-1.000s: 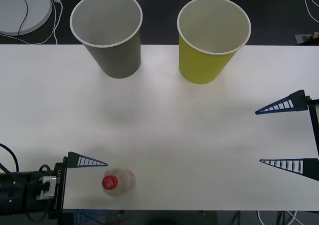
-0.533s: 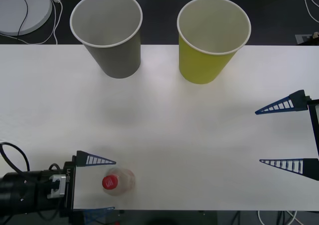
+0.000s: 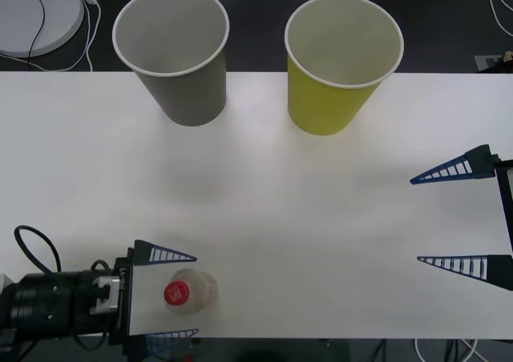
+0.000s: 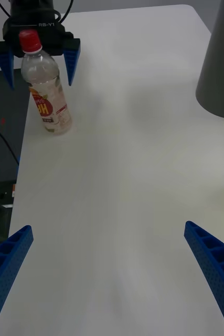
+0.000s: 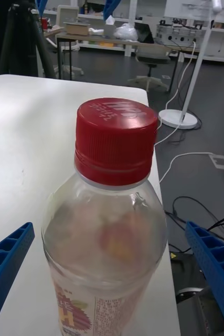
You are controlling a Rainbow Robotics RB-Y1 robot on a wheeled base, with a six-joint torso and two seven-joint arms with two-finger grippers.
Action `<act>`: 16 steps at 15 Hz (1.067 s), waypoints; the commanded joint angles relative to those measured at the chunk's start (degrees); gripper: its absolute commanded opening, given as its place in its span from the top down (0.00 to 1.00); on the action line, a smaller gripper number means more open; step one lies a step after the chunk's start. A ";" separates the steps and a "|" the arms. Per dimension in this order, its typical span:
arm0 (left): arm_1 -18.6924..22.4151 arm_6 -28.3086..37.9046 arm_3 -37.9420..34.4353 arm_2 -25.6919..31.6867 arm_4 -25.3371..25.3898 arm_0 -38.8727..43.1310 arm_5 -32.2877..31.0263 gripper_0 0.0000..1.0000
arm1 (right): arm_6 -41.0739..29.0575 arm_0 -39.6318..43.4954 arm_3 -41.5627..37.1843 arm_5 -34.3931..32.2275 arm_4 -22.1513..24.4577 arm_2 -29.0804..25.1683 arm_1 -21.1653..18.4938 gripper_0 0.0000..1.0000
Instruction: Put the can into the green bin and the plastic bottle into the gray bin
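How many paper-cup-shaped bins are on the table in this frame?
2. The gray bin stands at the table's far edge on the robot's left; the green bin stands beside it, apart, on the right.

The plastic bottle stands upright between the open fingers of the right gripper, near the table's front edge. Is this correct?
Not the right gripper. The left gripper has the plastic bottle between its open fingers, as the front view shows. The rest is correct: it stands upright near the table's front edge.
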 commanded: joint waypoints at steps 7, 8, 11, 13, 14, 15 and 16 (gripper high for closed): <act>-1.21 0.58 0.00 -1.13 -0.36 -0.33 0.30 0.00 | 0.00 0.00 0.00 0.00 0.00 0.00 0.00 0.00; -1.21 0.41 -0.09 -1.22 -0.36 -0.33 0.47 0.00 | 0.00 0.00 0.00 0.00 0.00 0.00 0.00 0.00; -1.21 -0.56 0.00 -1.22 -0.36 -0.42 0.47 0.57 | 0.00 0.00 0.00 0.00 0.00 0.00 0.00 0.00; -1.12 -1.44 -0.18 -1.22 -0.18 -0.42 0.47 0.99 | 0.00 0.00 0.00 0.00 0.00 0.00 0.00 0.00; -1.12 -1.88 -0.18 -1.49 0.26 -0.42 0.30 1.00 | 0.00 0.00 0.00 0.00 0.00 0.00 0.00 0.00; -1.12 -2.14 -0.09 -1.49 0.52 -0.33 0.30 1.00 | 0.00 0.00 0.00 0.00 0.00 0.00 0.00 0.00; -1.12 -2.40 -0.09 -1.57 0.70 -0.33 0.30 1.00 | 0.00 0.00 0.00 0.00 0.00 0.00 0.00 0.00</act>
